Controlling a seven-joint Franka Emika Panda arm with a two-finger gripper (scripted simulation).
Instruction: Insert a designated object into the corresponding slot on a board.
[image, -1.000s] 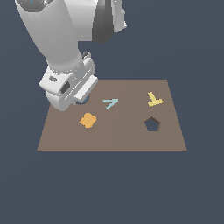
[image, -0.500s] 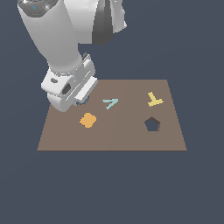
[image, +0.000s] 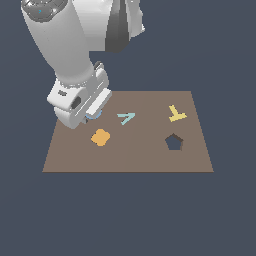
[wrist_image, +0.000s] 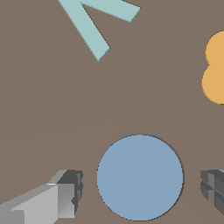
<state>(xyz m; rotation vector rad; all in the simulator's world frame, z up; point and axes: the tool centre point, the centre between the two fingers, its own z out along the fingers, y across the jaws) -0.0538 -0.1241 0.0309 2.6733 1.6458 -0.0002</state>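
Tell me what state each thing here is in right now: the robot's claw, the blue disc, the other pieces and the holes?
gripper: open, a finger on either side of the disc, not touching it.
light-blue disc: flat on the board, not held.
orange lobed piece: lying flat, untouched.
teal arrow shape: lying flat, untouched.
yellow piece: lying flat, untouched.
pentagon cut-out: empty.

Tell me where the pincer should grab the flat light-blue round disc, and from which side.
Grip the flat light-blue round disc across its rim, coming straight down from above. It lies flat on the brown rectangular board, so only its thin edge offers purchase. The pincer already straddles it, one finger each side.
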